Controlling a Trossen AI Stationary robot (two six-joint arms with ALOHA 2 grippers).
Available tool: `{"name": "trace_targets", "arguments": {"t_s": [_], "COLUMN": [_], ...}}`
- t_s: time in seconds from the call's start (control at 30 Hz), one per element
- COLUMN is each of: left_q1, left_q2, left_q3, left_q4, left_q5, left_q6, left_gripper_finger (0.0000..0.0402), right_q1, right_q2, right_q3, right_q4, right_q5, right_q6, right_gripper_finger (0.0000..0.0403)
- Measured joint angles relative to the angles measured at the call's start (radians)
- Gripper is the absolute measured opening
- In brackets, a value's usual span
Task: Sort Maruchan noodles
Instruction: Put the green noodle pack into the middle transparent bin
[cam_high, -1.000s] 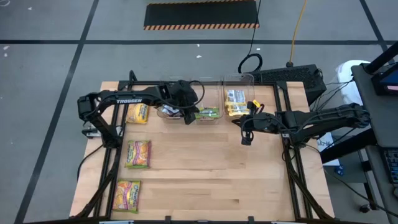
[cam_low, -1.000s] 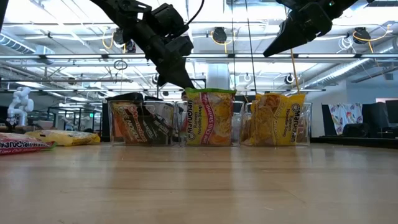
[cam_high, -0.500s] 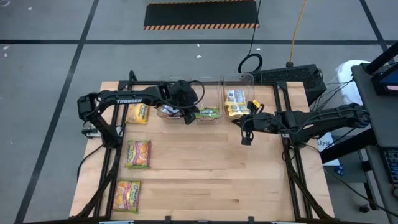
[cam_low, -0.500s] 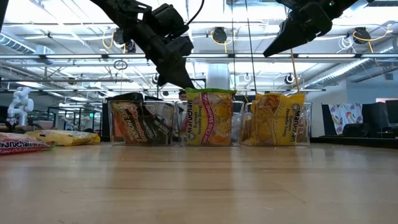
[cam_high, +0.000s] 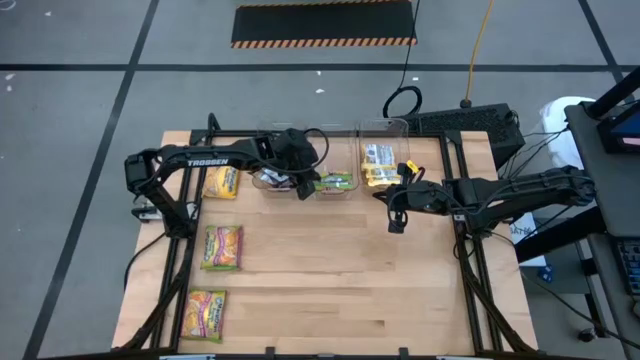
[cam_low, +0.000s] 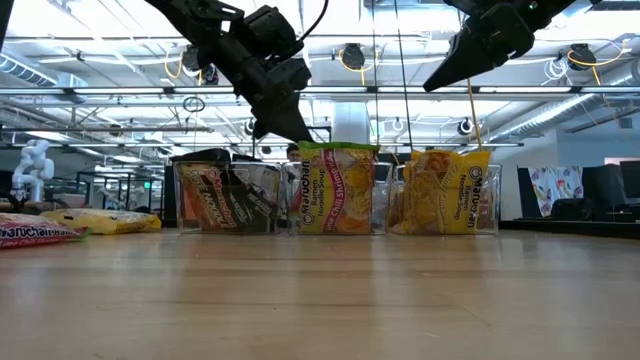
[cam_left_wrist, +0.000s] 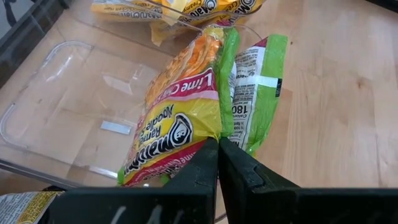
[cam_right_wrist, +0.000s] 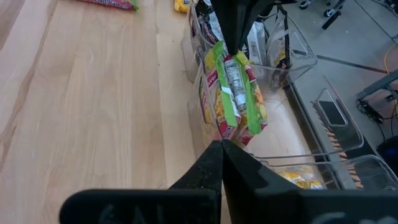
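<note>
A: What is shown at the left end effector (cam_low: 296, 132)?

B: Its two dark fingers are seen drawn almost together, pinching the top edge of a lime-green and pink crinkly plastic ramen packet (cam_left_wrist: 177, 121). The packet is held upright directly below the fingertips, inside the middle clear plastic bin (cam_high: 335, 192) of a row of three at the far side of the wooden surface (cam_high: 330, 280).

A: And what lies to either side of that end effector?

B: In the low view, black and red-orange packets (cam_low: 222, 200) are seen standing in the clear bin (cam_low: 185, 195) beside it on one side, and yellow-orange packets (cam_low: 445, 190) in the clear bin (cam_low: 490, 200) on the other. A second green packet (cam_left_wrist: 256, 87) is pressed against the gripped one.

A: How is the right end effector (cam_high: 395, 222) shown?

B: Its fingers are fully closed on nothing. It is held above the surface, just in front of the yellow-orange bin.

A: Which packets are left outside the bins?

B: Three are seen flat on the surface, well apart from the left end effector: a yellow-orange one (cam_high: 221, 182) near the left arm's base, and two lime-green and pink ones (cam_high: 223, 247) (cam_high: 206, 313) nearer the front edge.
</note>
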Motion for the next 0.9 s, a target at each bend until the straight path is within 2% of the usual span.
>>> {"name": "trace_targets", "arguments": {"t_s": [0.2, 0.33, 0.57, 0.9], "left_q1": [0.0, 0.0, 0.0, 0.0], "left_q2": [0.0, 0.0, 0.0, 0.0], "left_q3": [0.0, 0.0, 0.0, 0.0], "left_q4": [0.002, 0.002, 0.002, 0.007], "left_q5": [0.0, 0.0, 0.0, 0.002], "left_q6": [0.0, 0.0, 0.0, 0.0], "left_gripper_finger": [0.0012, 0.0012, 0.0012, 0.0012], "right_q1": [-0.049, -0.137, -0.278, -0.426], "right_q2": [0.012, 0.042, 0.166, 0.414], "right_q3": [0.0, 0.002, 0.016, 0.12], "right_q4": [0.028, 0.107, 0.264, 0.271], "right_q5": [-0.006, -0.109, -0.269, -0.318], "right_q6": [-0.038, -0.084, -0.157, -0.25], "right_gripper_finger": [0.0, 0.0, 0.0, 0.0]}}
